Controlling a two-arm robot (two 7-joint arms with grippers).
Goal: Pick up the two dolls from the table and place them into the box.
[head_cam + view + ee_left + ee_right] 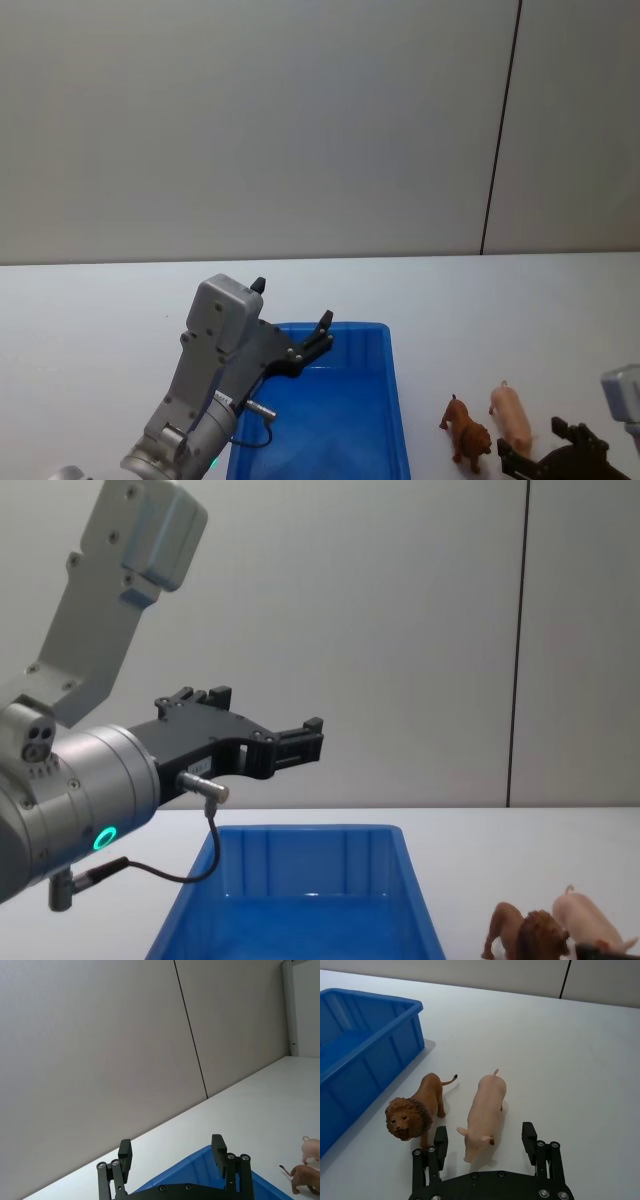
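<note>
The two dolls stand side by side on the white table (90,330), right of the box: a brown lion (467,432) (417,1107) nearer the box and a pale pink pig (512,415) (487,1107) beside it. The blue box (395,400) (300,832) holds nothing that I can see. My right gripper (532,440) (485,1133) is open and low at the dolls' near side, its fingers on either side of the pig's head without closing on it. My left gripper (292,302) (265,712) hangs open and empty above the box's far left part.
A plain grey wall with a dark vertical seam (500,130) backs the table. White tabletop stretches left of the box and beyond the dolls to the right. The left arm's gripper covers the box's far left corner in the head view.
</note>
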